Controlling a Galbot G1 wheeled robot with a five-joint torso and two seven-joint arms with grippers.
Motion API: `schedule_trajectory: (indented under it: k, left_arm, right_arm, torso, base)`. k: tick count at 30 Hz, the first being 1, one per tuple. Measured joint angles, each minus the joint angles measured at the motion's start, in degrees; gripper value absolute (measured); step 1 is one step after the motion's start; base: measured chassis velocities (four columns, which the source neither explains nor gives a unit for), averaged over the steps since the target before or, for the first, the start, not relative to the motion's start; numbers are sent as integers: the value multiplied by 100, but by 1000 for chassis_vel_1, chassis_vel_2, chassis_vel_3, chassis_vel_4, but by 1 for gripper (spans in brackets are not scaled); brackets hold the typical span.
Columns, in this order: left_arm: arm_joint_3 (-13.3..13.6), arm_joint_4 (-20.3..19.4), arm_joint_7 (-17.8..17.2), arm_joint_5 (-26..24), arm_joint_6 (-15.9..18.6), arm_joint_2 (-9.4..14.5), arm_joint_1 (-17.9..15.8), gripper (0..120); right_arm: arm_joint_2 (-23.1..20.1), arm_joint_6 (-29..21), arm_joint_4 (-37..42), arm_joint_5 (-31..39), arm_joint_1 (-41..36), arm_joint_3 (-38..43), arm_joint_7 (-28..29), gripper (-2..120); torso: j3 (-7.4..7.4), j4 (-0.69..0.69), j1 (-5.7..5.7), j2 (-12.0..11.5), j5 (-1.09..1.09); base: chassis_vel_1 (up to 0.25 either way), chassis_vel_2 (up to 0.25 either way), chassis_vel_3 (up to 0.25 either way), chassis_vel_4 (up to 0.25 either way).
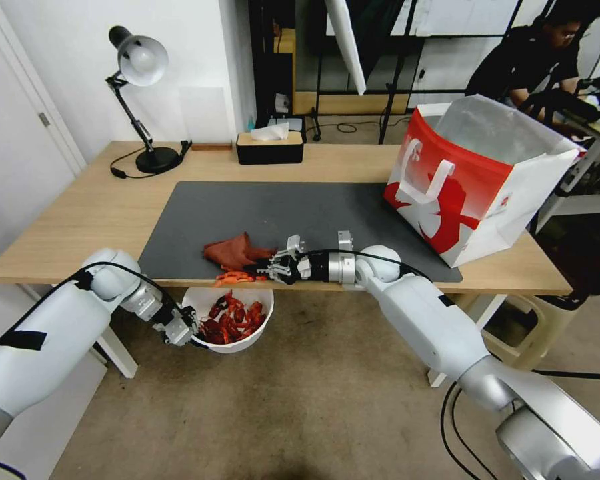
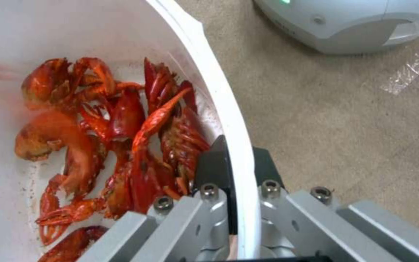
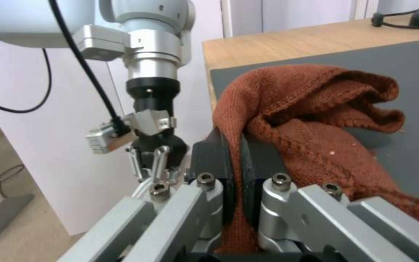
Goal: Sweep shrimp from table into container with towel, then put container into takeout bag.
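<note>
While the right gripper (image 3: 234, 174) is clamped on a fold of the towel (image 3: 311, 120) at the table's near edge, its jaws pressed together with cloth between them, the left gripper (image 2: 241, 174) is clamped on the rim of the container (image 2: 229, 109), one pad inside the wall and one outside. The container hangs below the table (image 1: 100, 207) edge, under the towel, and rests on nothing.

Hazards, judged from this position:
- A single-point rim grip carries the full load. If the smooth plastic slips between the pads, the container may tilt and spill onto the floor.
- A few shrimp (image 1: 237, 276) lie at the very edge of the dark mat (image 1: 200, 213), just beside the towel. A sweep that is too fast, or off-line from the opening below, could send them past the rim.
- The towel is bunched, not flat; pieces may pass under or around it.
- The towel's loose end could drag over the edge and catch on the container.

Containers:
- The container holds a heap of red-orange shrimp against the wall nearest the left gripper; most of the white floor is covered.
- The takeout bag (image 1: 473, 180) stands upright and open on the table's right side, well apart from both grippers. Nothing can be made out inside it.
</note>
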Motion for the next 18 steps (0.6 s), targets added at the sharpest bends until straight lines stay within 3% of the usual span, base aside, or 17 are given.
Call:
schedule_trajectory:
  k: [18]
  left_arm:
    - [6,-7,-2,7,20,-24,-8,0]
  right_arm:
    - [-288,-109,710,257,-285,-129,170,2]
  torso:
    - [0,0,0,0,0]
  base:
    - [0,0,0,0]
